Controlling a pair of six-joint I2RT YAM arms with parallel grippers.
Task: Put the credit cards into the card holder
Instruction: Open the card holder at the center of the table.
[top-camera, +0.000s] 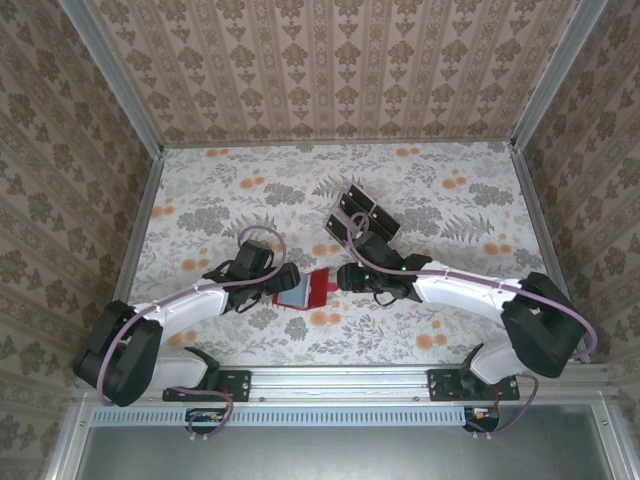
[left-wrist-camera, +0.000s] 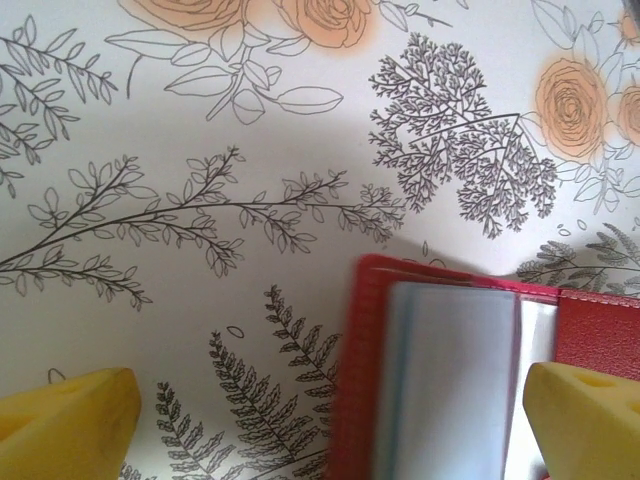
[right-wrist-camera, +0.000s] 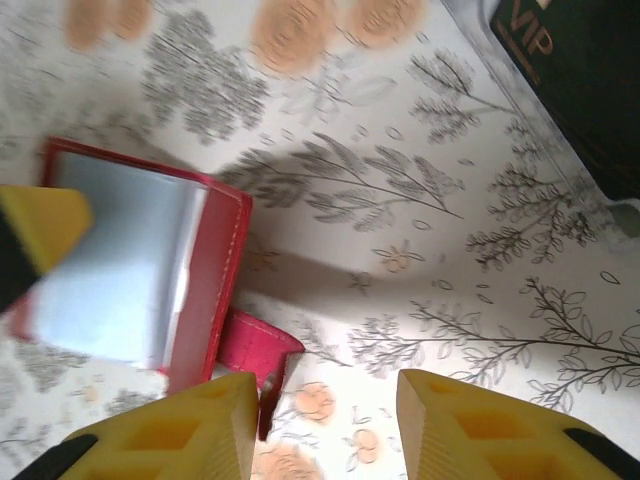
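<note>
Red holder (top-camera: 303, 291) lies open under the spread left gripper (left-wrist-camera: 328, 425); right gripper (right-wrist-camera: 320, 420), jaws apart, seemingly empty, should fetch a card (right-wrist-camera: 580, 80) by its edge.

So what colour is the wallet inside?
The card holder is pale grey-blue inside, red around the edge; the left wrist view shows it best.

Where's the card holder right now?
In the top view the card holder lies open on the table, near its middle, between the left gripper and the right gripper. The credit cards lie just beyond it.
</note>
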